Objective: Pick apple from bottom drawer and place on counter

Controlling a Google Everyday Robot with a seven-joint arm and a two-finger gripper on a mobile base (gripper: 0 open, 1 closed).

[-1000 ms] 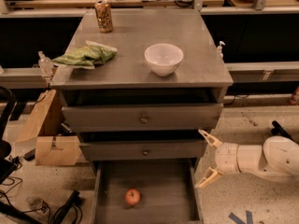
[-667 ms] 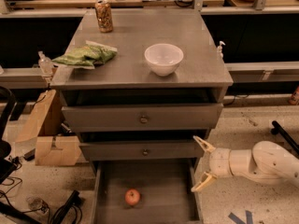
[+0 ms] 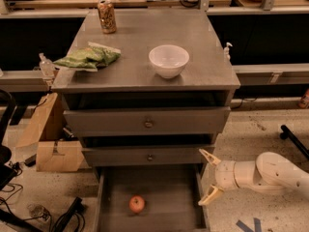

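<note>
Well, no writing here can be read: the patterned can (image 3: 106, 16) at the back left corner of the counter (image 3: 145, 37) carries print you cannot make out, and so does the green bag (image 3: 89, 58) at the left edge. The gripper (image 3: 203, 178) hangs outside the bottom drawer (image 3: 166, 187), just beside its right wall, with its 2 fingers spread wide and pinching nothing. The apple (image 3: 136, 204) lies to the gripper's left, apart from it, on the drawer floor near the front edge and a little left of the middle. That pulled-out drawer holds the 1 apple alone. The white bowl (image 3: 168, 61) stands upright toward the counter's front right, its inside bare. The 2 upper drawers (image 3: 147, 123) sit slightly ajar, their contents hidden from you.
</note>
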